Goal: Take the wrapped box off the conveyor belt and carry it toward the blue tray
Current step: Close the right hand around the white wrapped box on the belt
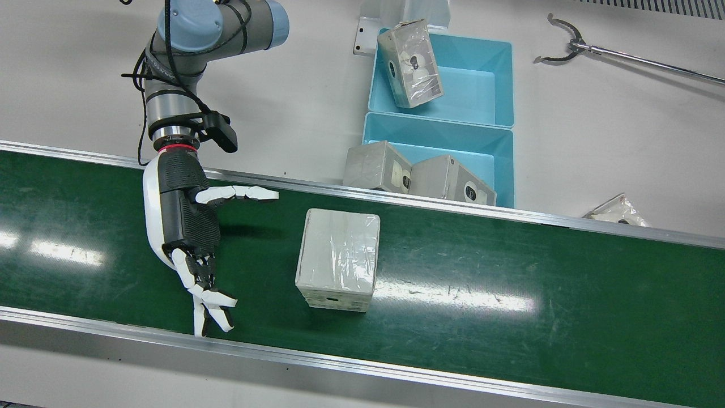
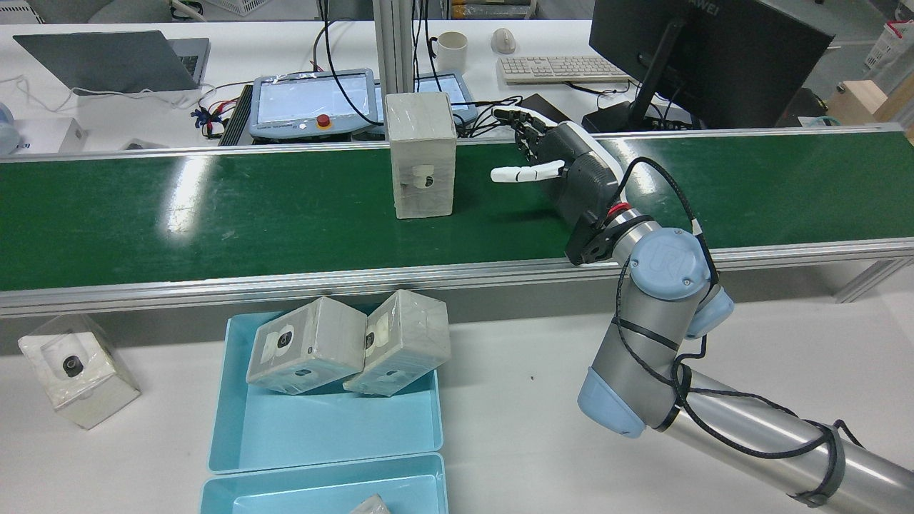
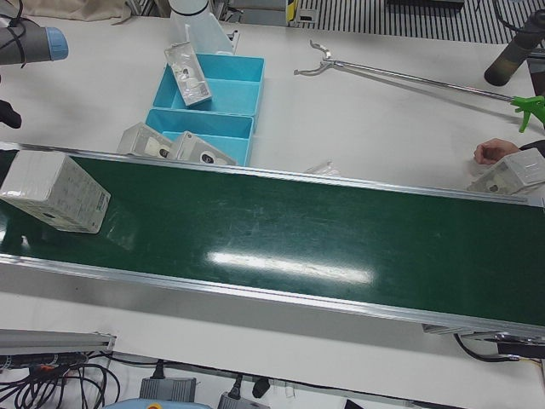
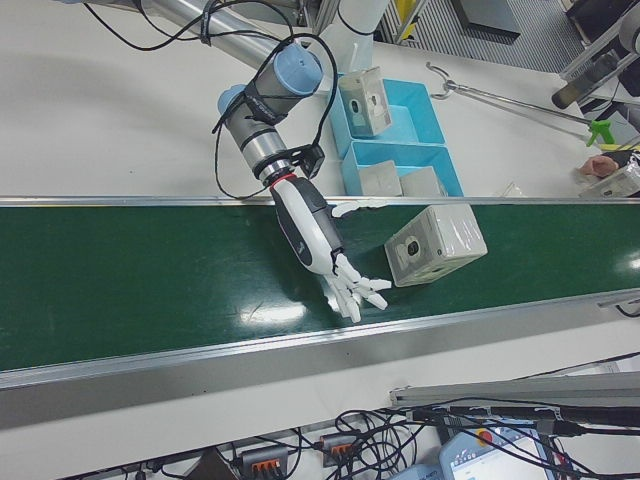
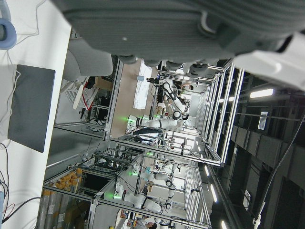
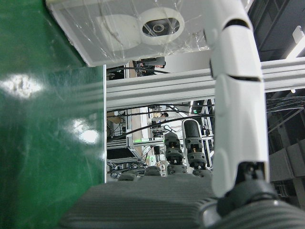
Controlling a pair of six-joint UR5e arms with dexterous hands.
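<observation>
The wrapped box [image 1: 338, 258] stands on the green conveyor belt [image 1: 510, 283], also in the rear view [image 2: 421, 153], the left-front view [image 3: 55, 192] and the right-front view [image 4: 435, 245]. My right hand [image 1: 187, 226] is open over the belt beside the box, apart from it, with one finger stretched toward it and the rest spread toward the belt's edge. It also shows in the rear view [image 2: 564, 168] and the right-front view [image 4: 320, 240]. The right hand view shows the box [image 6: 138, 28] ahead of the fingers [image 6: 236, 95]. Only the left hand's palm [image 5: 167, 24] shows.
Two blue trays [image 1: 498, 73] [image 1: 436, 133] sit on the white table behind the belt, holding three wrapped boxes [image 1: 410, 62]. A long grabber tool [image 1: 623, 56] lies nearby. Another box [image 2: 75, 371] stands on the table.
</observation>
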